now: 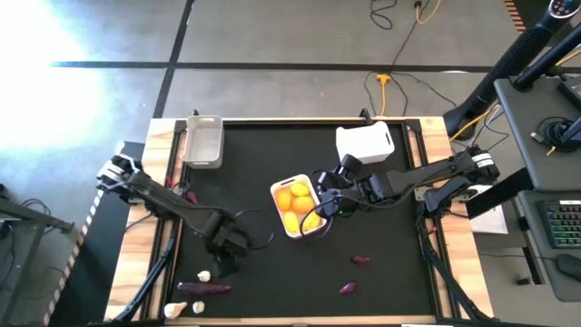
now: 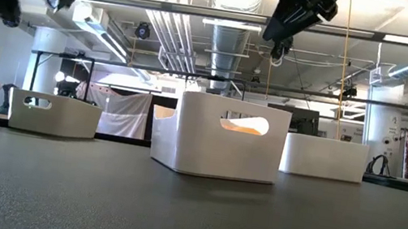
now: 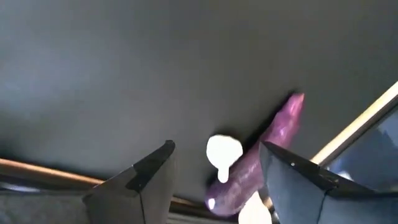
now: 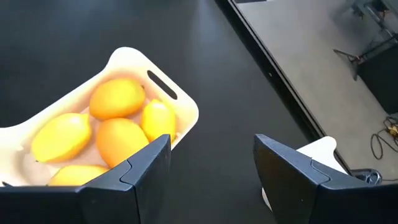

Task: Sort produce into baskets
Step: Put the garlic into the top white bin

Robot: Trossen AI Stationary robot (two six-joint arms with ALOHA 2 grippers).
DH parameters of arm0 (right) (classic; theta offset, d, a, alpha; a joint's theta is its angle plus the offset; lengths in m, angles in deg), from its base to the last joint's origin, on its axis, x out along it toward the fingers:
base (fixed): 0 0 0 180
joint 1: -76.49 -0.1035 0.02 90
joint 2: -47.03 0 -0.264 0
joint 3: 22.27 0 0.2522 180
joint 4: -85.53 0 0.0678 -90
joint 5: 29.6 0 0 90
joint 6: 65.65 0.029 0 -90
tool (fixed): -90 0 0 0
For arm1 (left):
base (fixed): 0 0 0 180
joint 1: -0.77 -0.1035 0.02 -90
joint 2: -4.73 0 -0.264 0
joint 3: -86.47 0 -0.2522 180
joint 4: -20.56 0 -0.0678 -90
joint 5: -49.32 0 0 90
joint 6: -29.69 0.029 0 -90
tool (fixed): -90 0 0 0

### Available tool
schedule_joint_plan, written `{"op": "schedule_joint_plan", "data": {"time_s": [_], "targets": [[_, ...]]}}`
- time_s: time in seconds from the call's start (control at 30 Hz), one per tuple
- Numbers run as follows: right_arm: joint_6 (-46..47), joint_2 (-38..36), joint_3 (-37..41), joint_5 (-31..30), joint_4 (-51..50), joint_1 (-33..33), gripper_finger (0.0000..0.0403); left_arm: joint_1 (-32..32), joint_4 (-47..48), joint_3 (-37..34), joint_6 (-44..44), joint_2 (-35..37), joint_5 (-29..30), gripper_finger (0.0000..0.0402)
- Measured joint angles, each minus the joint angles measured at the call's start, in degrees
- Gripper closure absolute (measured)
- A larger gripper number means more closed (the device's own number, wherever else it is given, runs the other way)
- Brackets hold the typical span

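Now the left gripper [image 3: 214,171] is hovering with jaws open over a purple vegetable [image 3: 258,165] and a white bulb [image 3: 222,151] at the table's seven o'clock corner; it should be straddling one piece only. The right gripper [image 4: 211,165] is hanging open and empty beside the central basket [image 1: 310,189] of yellow fruit [image 4: 118,98].

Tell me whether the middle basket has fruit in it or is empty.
It has fruit. The middle basket holds several yellow and orange fruits, seen from above and past the right claw.
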State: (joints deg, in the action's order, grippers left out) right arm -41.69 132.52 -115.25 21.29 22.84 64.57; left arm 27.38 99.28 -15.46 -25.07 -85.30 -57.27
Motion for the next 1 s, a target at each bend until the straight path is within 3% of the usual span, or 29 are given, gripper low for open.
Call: {"op": "schedule_joint_plan", "data": {"time_s": [0.27, 0.37, 0.53, 0.73, 1.0], "targets": [[0.01, 0.00, 0.00, -0.08, 1.59, 0.30, 0.0184, -0.37, -1.51, -4.61, -1.89, -0.03, -8.91, 0.0192], [-0.05, 0.00, 0.00, -0.12, 2.88, 0.30, 0.0184, 0.33, -7.85, -7.28, -3.99, -0.01, -11.65, 0.0192], [1.48, 0.00, 0.00, -0.03, 2.98, 0.26, 0.0184, 1.54, -16.90, -10.73, -10.31, -0.03, -13.15, 0.0192], [3.09, 0.00, 0.13, 0.44, 2.49, -1.22, 0.0184, 2.97, -17.67, -14.19, -11.38, -0.01, -14.39, 0.0192], [3.92, 0.00, 0.14, 0.52, 2.39, -3.95, 0.0184, 2.97, -25.84, -17.65, -13.90, -0.01, -16.52, 0.0192]]}}
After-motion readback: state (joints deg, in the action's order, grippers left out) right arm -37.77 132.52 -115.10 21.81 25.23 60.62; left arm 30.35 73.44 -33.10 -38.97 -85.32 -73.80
